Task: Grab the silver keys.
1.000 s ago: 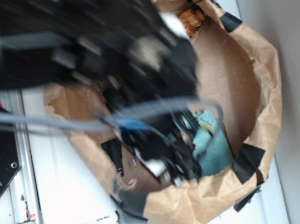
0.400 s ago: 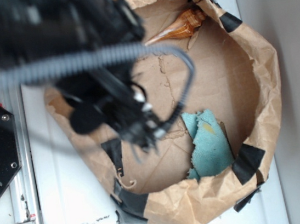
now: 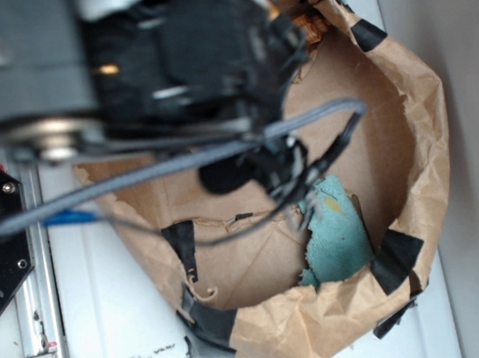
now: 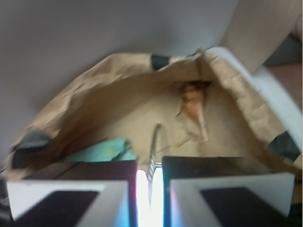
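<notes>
On the white counter [image 3: 108,320] we see a taped brown paper basin [image 3: 417,182] holding a teal cloth [image 3: 340,236] at its 5 o'clock and a brown seashell [image 4: 195,101], while our gripper [image 4: 150,182], fingers [image 4: 118,189] nearly together, pinches the silver keys [image 4: 154,146], the blade jutting toward 12 o'clock.

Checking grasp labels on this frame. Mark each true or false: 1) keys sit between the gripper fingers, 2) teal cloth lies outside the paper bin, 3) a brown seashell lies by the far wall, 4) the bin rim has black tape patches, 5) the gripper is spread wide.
1) True: in the wrist view the silver keys hang in the narrow gap of the gripper.
2) False: the teal cloth lies inside the paper bin.
3) True: the brown seashell lies there.
4) True: black tape.
5) False: the fingers are nearly together.
</notes>
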You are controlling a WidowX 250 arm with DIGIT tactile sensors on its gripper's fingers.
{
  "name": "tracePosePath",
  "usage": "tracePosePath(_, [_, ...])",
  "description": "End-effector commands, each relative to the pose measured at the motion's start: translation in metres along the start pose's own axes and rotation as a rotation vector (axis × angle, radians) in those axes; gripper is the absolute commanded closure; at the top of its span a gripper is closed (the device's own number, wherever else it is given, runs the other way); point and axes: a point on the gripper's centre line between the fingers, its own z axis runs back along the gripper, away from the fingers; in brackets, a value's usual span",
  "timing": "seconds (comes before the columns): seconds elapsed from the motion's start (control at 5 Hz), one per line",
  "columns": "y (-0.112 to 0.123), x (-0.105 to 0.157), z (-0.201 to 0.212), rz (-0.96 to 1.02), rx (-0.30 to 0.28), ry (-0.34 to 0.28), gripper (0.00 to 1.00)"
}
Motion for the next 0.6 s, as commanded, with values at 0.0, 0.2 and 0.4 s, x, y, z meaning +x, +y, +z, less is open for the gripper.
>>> tracePosePath(0.0, [0.014,-0.011,0.025,-0.077,-0.037,0.144,1.0])
tracePosePath(0.2, [0.014,-0.018,0.023,-0.109,-0.062,0.192,1.0])
tracePosePath(0.4, [0.015,-0.022,0.019,-0.101,-0.053,0.176,1.0])
